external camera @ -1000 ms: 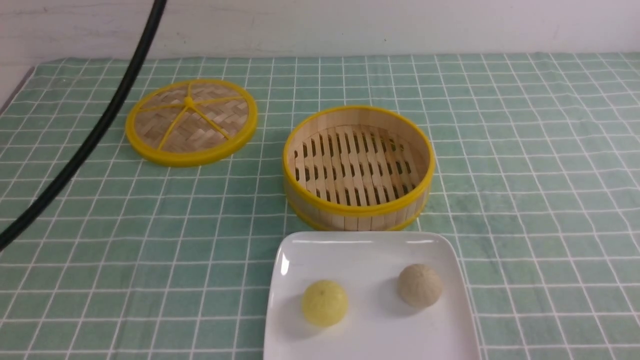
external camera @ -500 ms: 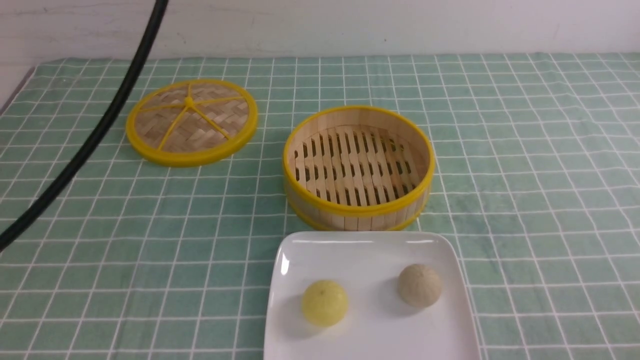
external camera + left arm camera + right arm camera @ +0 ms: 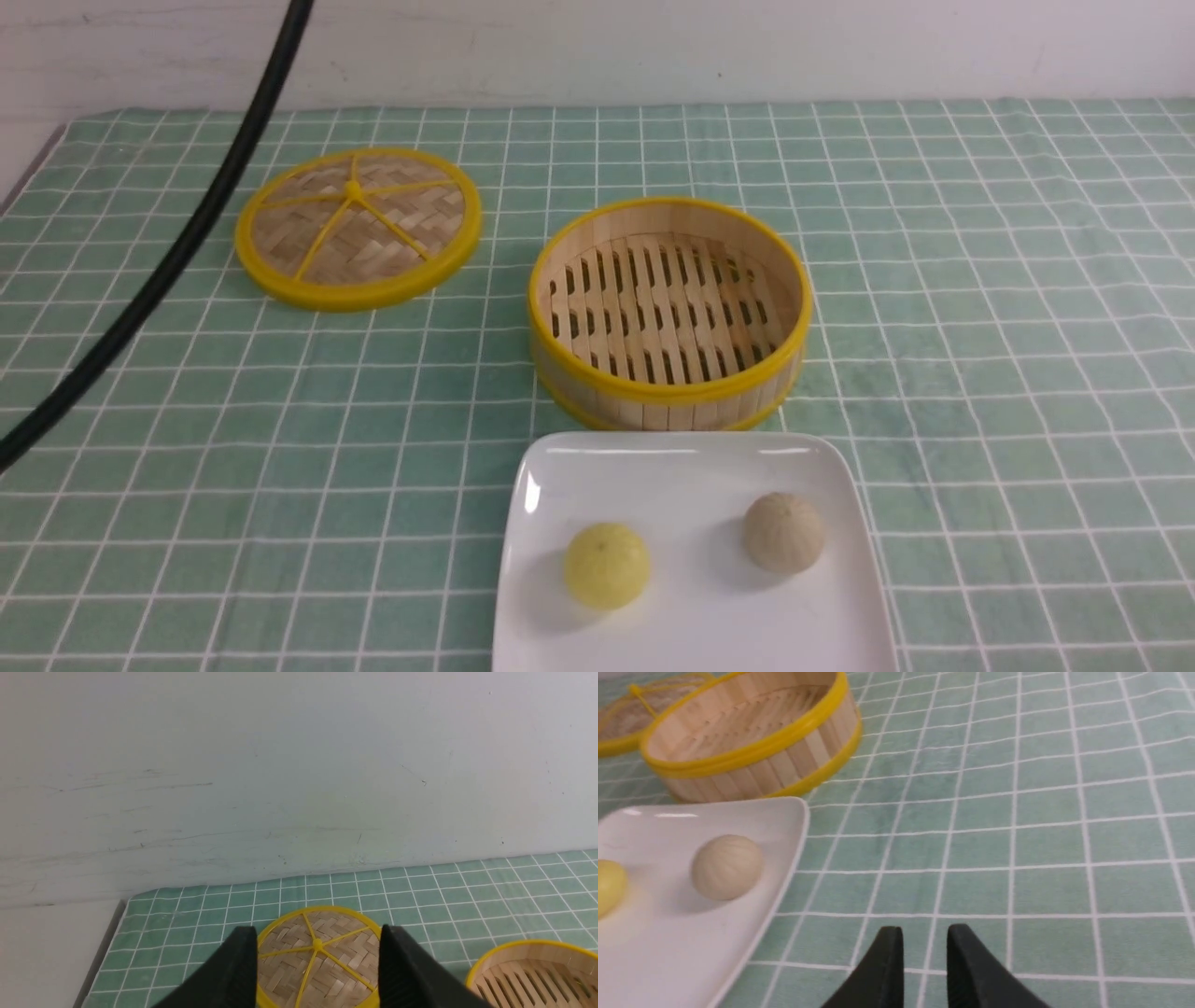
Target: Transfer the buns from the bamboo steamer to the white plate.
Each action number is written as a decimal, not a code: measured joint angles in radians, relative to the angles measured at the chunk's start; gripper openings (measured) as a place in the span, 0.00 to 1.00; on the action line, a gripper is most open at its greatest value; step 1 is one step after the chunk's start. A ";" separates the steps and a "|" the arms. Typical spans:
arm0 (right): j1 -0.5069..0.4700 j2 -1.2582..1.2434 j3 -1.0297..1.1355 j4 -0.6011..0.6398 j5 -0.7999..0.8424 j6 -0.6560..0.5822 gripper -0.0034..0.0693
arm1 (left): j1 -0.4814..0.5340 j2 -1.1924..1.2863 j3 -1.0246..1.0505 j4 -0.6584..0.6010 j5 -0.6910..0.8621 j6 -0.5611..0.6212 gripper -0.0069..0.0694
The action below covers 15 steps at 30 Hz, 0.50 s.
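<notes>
Both buns rest on the white plate (image 3: pixel 691 467) at the table's near edge: the pale yellow bun (image 3: pixel 606 565) to the left, the beige bun (image 3: pixel 783 532) to the right. Behind the plate, the bamboo steamer (image 3: pixel 667 392) shows only its bare slatted floor. Neither gripper appears in the front view. My left gripper (image 3: pixel 318 933) is wide open, held high with the lid behind it. My right gripper (image 3: pixel 925 933) hangs low over the cloth to the right of the plate (image 3: pixel 784 812), with a narrow gap and nothing between its fingers. The beige bun (image 3: pixel 726 867) is also visible there.
The flat woven lid (image 3: pixel 357 227) with yellow spokes lies at the back left of the green checked cloth. A black cable (image 3: pixel 187 233) curves across the left side. A pale wall closes off the far edge of the table.
</notes>
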 joint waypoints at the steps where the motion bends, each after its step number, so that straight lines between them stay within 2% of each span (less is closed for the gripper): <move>1: 0.000 0.000 0.008 -0.023 -0.005 0.001 0.28 | 0.000 0.000 0.000 -0.001 0.001 0.000 0.58; 5: 0.000 0.000 0.053 -0.085 -0.041 0.001 0.29 | 0.000 0.000 0.000 -0.005 0.009 0.000 0.58; 10: 0.000 0.000 0.079 -0.086 -0.108 0.003 0.30 | 0.000 0.000 0.000 -0.005 0.019 0.000 0.58; 14: 0.000 0.000 0.081 0.007 -0.125 0.003 0.31 | 0.000 0.000 0.000 -0.006 0.024 0.000 0.58; 15: 0.000 0.000 0.081 0.062 -0.130 0.003 0.31 | 0.000 0.000 0.000 -0.006 0.024 0.000 0.58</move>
